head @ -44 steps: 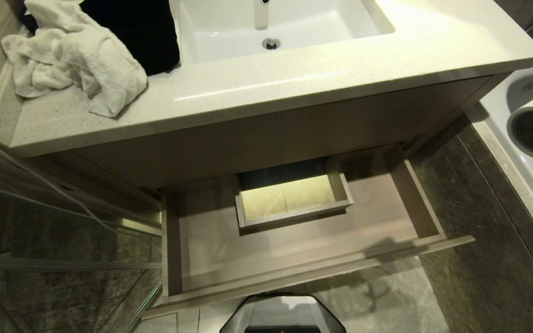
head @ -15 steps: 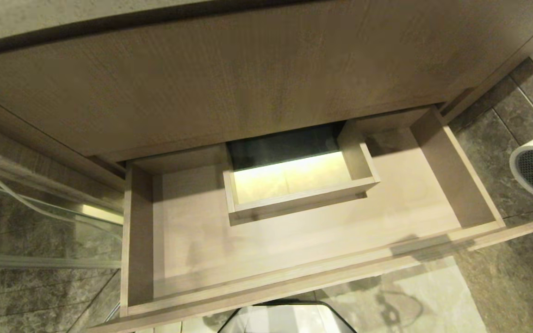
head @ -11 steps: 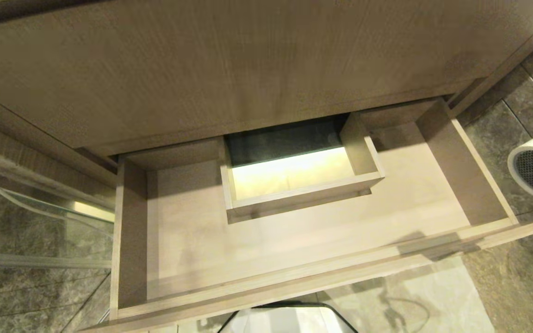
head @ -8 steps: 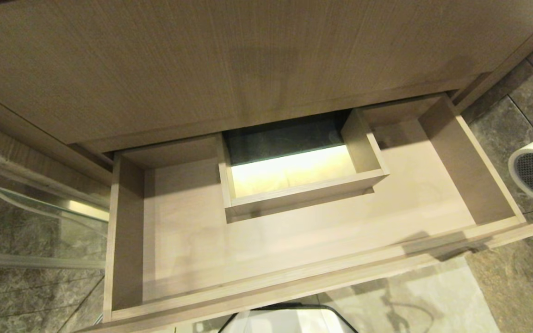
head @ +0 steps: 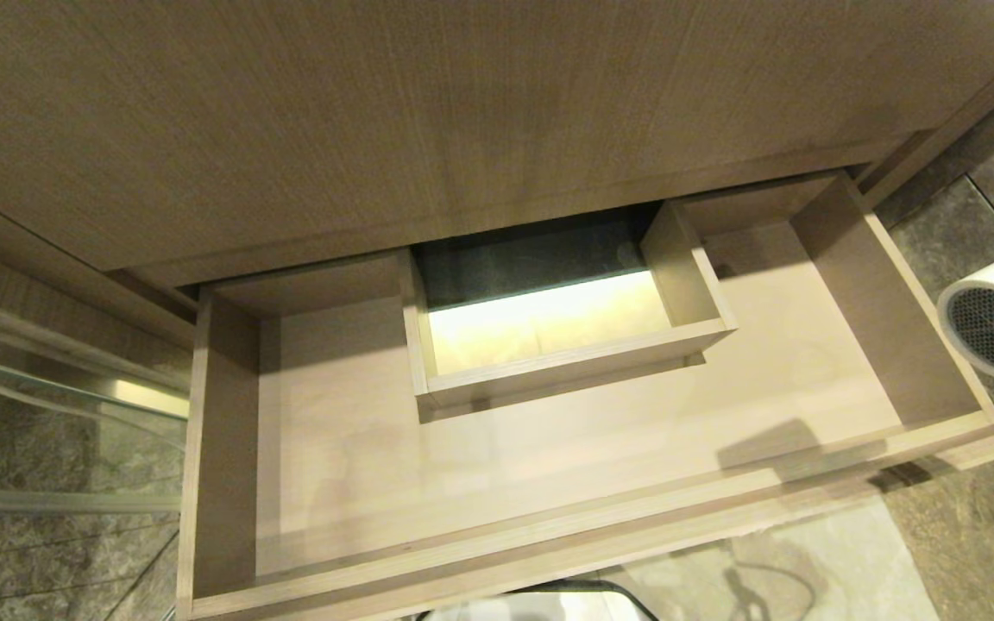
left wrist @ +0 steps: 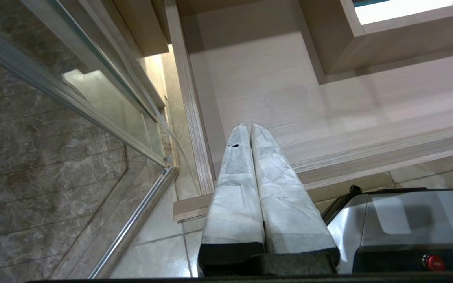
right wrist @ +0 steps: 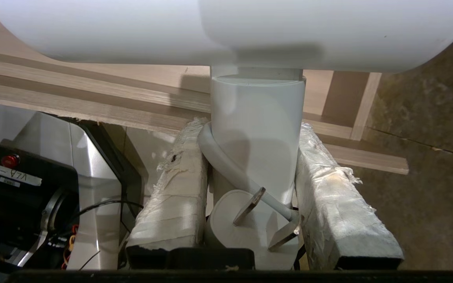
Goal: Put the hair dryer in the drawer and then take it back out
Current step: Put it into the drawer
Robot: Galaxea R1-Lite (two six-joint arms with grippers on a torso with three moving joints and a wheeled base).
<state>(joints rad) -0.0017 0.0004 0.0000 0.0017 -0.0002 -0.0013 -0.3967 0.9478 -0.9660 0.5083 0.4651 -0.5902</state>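
Observation:
The drawer (head: 462, 466) stands pulled out, wide and shallow, of light wood grain, with a boxed cutout (head: 562, 366) at its middle back and nothing lying in it. The white hair dryer (head: 993, 319) hangs at the right edge of the head view, outside the drawer's right wall, its dark mesh grille facing me. In the right wrist view my right gripper (right wrist: 252, 127) is shut on the dryer's handle (right wrist: 258, 118), with the barrel (right wrist: 226, 31) across the fingertips and the cord and plug (right wrist: 246, 220) tucked between the fingers. My left gripper (left wrist: 249, 126) is shut on nothing, over the drawer's front left corner.
A tall wood panel (head: 462, 129) overhangs the back of the drawer. A glass shower door with a metal rail (left wrist: 132, 220) stands close on the left. Dark stone floor tiles (head: 980, 535) lie to the right. My base (left wrist: 407, 228) sits just before the drawer front.
The head camera has sunk and closed in: counter, sink and towel have left the view and the drawer looks larger. The hair dryer stays at the right edge in my right gripper.

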